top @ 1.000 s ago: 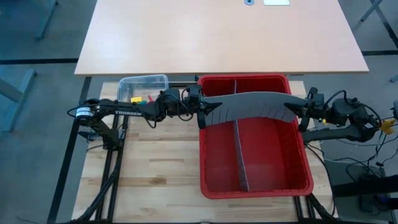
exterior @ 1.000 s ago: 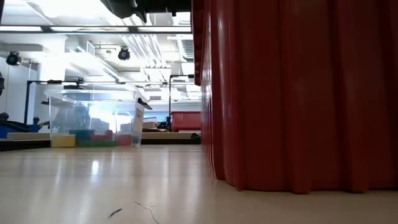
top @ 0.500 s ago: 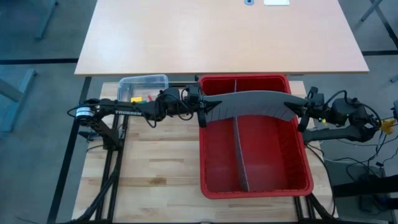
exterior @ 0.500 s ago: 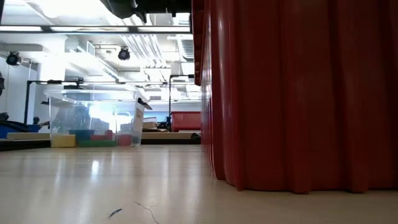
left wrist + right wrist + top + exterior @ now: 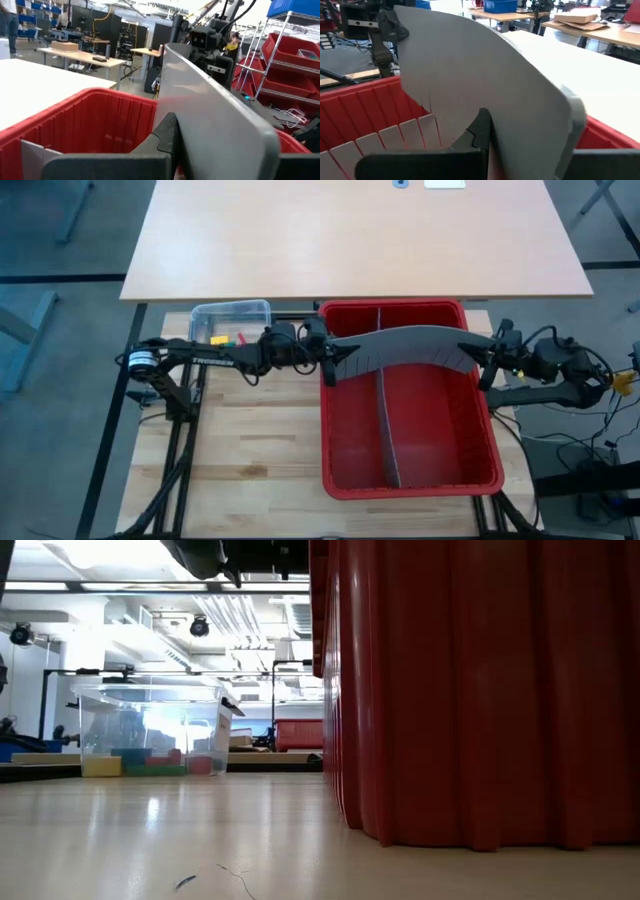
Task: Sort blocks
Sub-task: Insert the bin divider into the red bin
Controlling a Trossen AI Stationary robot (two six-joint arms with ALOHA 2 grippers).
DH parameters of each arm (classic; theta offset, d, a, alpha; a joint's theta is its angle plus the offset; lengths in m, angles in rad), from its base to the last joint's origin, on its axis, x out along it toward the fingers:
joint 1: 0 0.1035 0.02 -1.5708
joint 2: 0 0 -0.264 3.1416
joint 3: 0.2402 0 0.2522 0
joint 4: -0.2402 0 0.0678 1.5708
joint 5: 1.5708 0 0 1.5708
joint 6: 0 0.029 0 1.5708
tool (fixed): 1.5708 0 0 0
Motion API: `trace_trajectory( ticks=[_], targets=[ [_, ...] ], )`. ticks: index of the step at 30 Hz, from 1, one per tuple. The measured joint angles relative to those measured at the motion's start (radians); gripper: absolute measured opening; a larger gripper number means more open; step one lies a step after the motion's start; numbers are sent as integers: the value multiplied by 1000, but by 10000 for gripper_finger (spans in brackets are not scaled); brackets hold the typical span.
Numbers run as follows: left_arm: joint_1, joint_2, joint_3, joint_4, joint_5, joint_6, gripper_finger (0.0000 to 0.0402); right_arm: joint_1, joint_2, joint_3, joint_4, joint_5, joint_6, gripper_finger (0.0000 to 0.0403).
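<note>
In the low view the tall red plastic bin [image 5: 480, 690] is cut off by the top and right edges and hides everything behind it. The small coloured toy blocks [image 5: 228, 339] inside the clear plastic tub [image 5: 231, 311] are too small in the high view to count. The bowed grey divider panel [image 5: 405, 346] covers part of the bin's back compartments.

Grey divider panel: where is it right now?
High view: the grey divider panel spans the red bin crosswise near its far end, bowed, with the left tool and right tool clamping its ends.
</note>
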Motion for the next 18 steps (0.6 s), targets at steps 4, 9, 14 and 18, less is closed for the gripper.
trace_trajectory(
  ticks=[4, 9, 14, 18],
  targets=[
    [0, 4, 0, -3, 3, -2, 0, 0, 0, 0, -25, -7, 34, 0],
    [0, -1, 0, -4, 10, -2, 0, 0, 0, 1, -26, -12, 36, 0],
    [0, -2, 0, -2, 11, -2, 0, 1, 0, 2, -25, -15, 35, 0],
    [0, -4, 0, -2, 11, -2, 0, 1, -1, 3, -25, -18, 35, 0]
  ],
)
